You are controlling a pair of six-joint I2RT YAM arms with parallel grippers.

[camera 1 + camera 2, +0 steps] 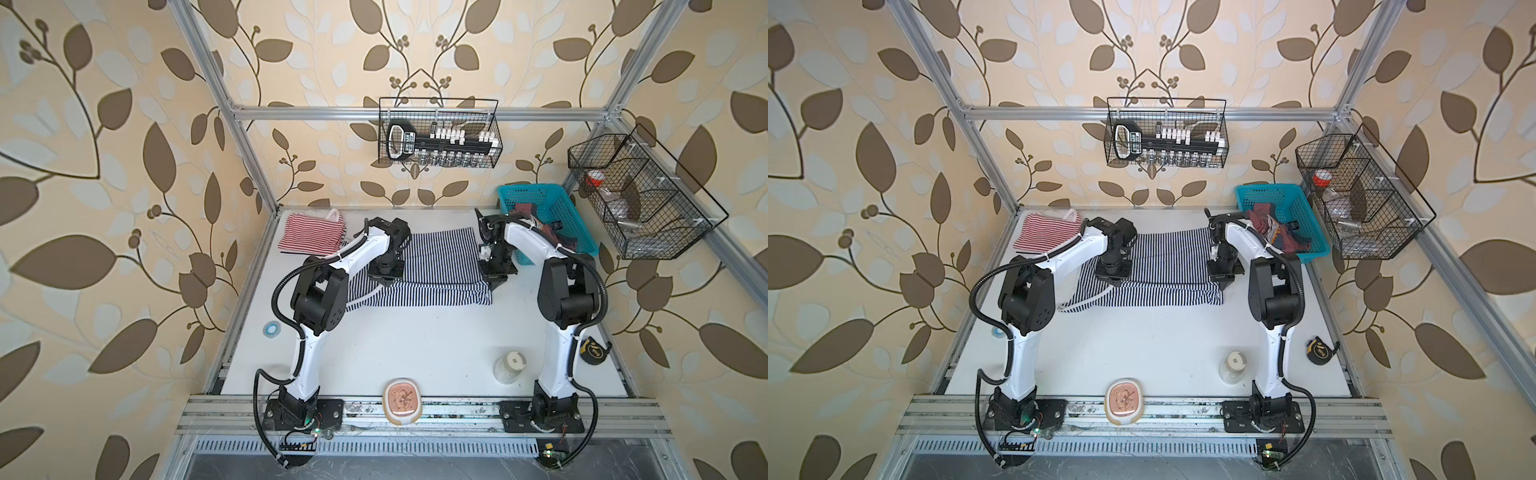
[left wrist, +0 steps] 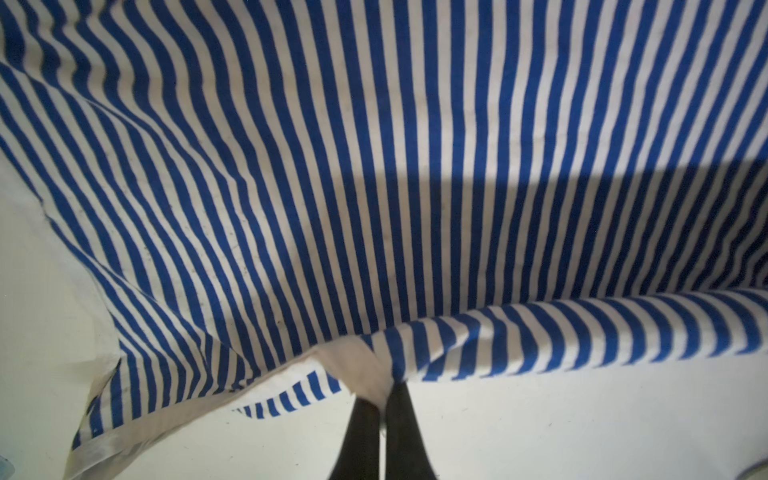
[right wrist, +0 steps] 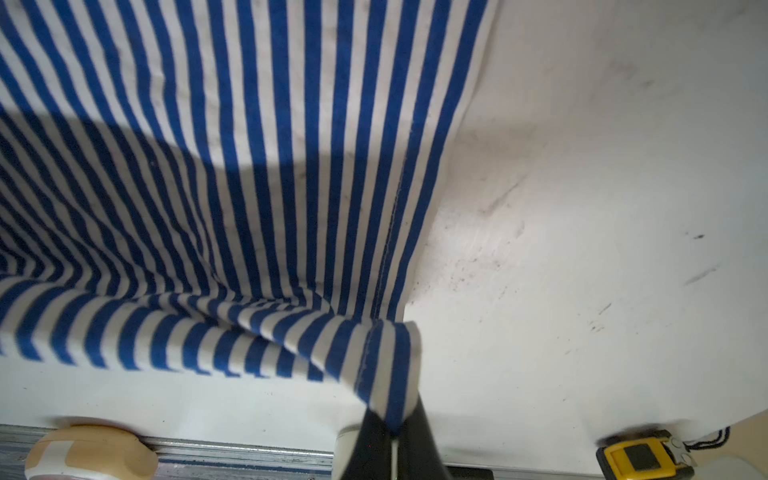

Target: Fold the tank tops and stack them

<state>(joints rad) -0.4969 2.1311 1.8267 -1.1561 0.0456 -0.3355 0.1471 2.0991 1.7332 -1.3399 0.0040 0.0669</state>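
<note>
The navy-and-white striped tank top (image 1: 436, 266) lies spread across the back middle of the white table in both top views. My left gripper (image 1: 388, 283) is shut on its near edge at the left end. My right gripper (image 1: 496, 286) is shut on the near right corner. In the left wrist view the left gripper (image 2: 383, 395) pinches a white-trimmed edge of the striped top (image 2: 374, 166). In the right wrist view the right gripper (image 3: 392, 424) pinches the hemmed corner (image 3: 386, 365), lifted off the table. The red-and-white striped top (image 1: 311, 235) lies folded at the back left. The dusty red top (image 1: 536, 218) sits crumpled in a teal basket (image 1: 561, 208).
A lidded clear jar (image 1: 509, 365) and a yellow tape measure (image 1: 594, 351) stand at the front right. A beige dish (image 1: 402, 401) rests on the front rail. A small blue tape roll (image 1: 272, 330) lies at the left edge. Wire baskets (image 1: 438, 133) hang on the walls.
</note>
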